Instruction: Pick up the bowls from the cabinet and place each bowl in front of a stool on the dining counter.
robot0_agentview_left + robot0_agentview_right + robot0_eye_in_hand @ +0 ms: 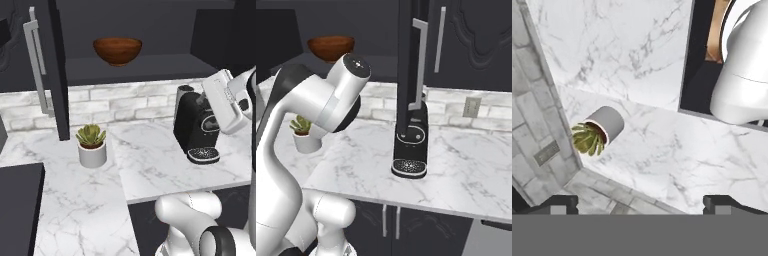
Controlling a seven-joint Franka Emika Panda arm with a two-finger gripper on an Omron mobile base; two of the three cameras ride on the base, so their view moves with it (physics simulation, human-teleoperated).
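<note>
A glossy reddish-brown bowl stands on the dark inner shelf of the open wall cabinet. The cabinet's door hangs swung out, with its slim metal handle facing me. My gripper is open with nothing between its fingertips. It looks down on the marble wall counter, well below the bowl and apart from it. My white arm partly covers the bowl in the right base view. The dining counter and the stools are out of view.
A small white plant pot sits on the wall counter by the brick backsplash. A black coffee machine stands to its right. Dark base cabinets lie below the counter edge.
</note>
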